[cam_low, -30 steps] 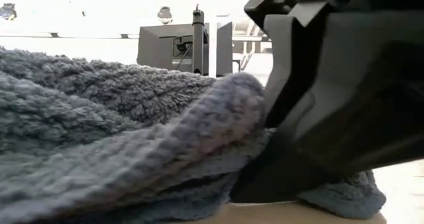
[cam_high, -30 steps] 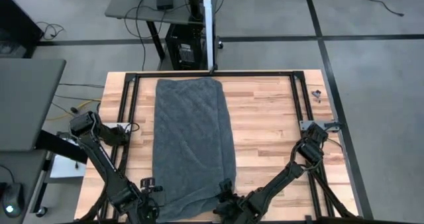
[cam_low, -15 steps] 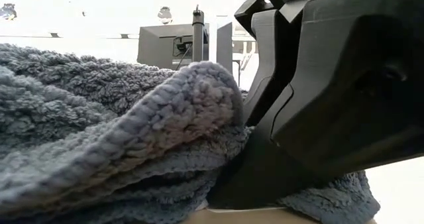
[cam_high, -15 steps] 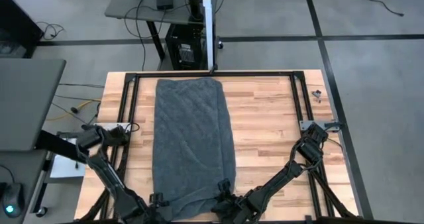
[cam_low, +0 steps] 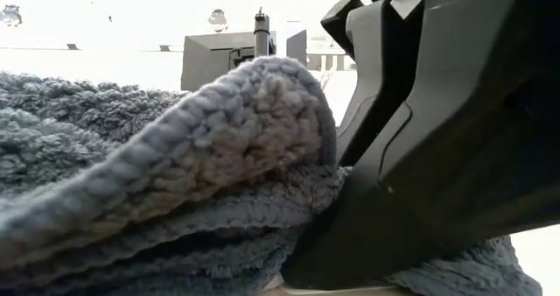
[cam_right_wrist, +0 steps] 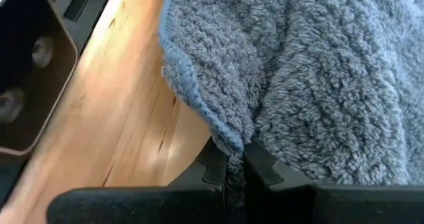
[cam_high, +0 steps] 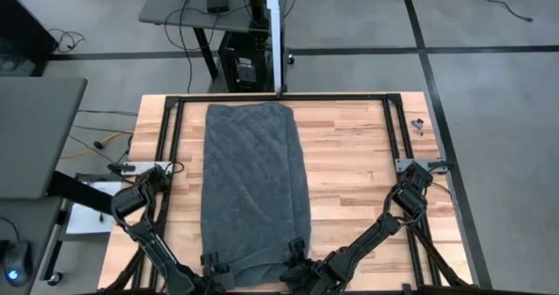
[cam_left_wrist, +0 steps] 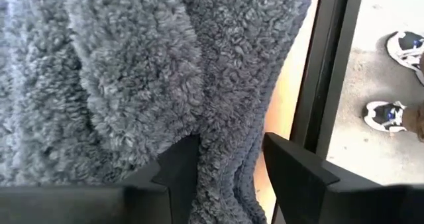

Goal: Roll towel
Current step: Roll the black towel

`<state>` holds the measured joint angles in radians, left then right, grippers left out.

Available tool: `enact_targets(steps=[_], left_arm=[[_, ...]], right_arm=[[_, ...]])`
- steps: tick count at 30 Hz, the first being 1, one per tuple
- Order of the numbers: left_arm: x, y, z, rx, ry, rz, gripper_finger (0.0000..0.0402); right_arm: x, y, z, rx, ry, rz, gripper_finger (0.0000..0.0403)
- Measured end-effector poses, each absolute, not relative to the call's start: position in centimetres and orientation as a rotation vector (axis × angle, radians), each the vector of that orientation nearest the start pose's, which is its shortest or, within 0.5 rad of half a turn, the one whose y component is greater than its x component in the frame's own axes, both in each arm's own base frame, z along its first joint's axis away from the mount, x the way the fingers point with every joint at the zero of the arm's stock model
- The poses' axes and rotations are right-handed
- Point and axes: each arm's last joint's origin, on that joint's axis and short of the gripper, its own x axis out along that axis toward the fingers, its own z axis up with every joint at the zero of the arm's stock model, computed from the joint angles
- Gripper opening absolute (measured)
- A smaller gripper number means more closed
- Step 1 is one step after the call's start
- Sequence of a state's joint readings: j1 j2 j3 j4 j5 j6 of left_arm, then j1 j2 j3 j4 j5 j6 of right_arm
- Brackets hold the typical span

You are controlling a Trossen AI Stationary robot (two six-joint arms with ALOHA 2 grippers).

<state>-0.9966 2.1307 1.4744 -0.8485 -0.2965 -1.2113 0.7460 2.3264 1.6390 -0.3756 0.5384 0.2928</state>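
Right wrist view: fingers (cam_right_wrist: 230, 163) pinch towel (cam_right_wrist: 291, 71)

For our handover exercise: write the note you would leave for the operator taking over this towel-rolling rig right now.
Right gripper: jaws shut on the towel, pinching its near right corner.
Left gripper: jaws open, astride the near left edge of the towel, nothing pinched.
Towel: lies flat lengthwise down the middle of the table, its near edge lifted into a fold in the low view.
Done: right corner gripped.
Left: close the left jaws, then roll the towel away from the near edge.
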Motion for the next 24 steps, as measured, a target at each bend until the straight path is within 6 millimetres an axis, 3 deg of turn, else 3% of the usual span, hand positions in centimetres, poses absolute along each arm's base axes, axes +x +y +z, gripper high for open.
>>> enact_targets(steps=[5,7,10,12,19,24], left_arm=[[22.2,-32.2,12.4,-0.069,1.269,0.237,0.0142],[22.2,-32.1,12.2,-0.056,1.275,0.250,0.0112],[22.0,-31.9,12.1,-0.037,1.279,0.268,0.0031],[22.0,-31.9,12.4,-0.043,1.285,0.263,0.0012],[21.3,-32.0,16.3,-0.229,1.336,0.125,0.0002],[20.5,-30.5,19.5,-0.408,1.315,0.037,0.0001]], right_arm=[[35.8,31.0,10.6,-0.345,0.861,0.051,0.0005],[35.8,31.0,10.6,-0.345,0.862,0.051,0.0005],[35.8,31.0,10.6,-0.342,0.865,0.049,0.0005],[35.7,30.9,10.8,-0.327,0.875,0.051,0.0004],[35.4,29.2,13.8,-0.100,1.052,0.122,0.0004],[36.0,28.4,16.8,0.163,1.113,0.264,0.0003]])
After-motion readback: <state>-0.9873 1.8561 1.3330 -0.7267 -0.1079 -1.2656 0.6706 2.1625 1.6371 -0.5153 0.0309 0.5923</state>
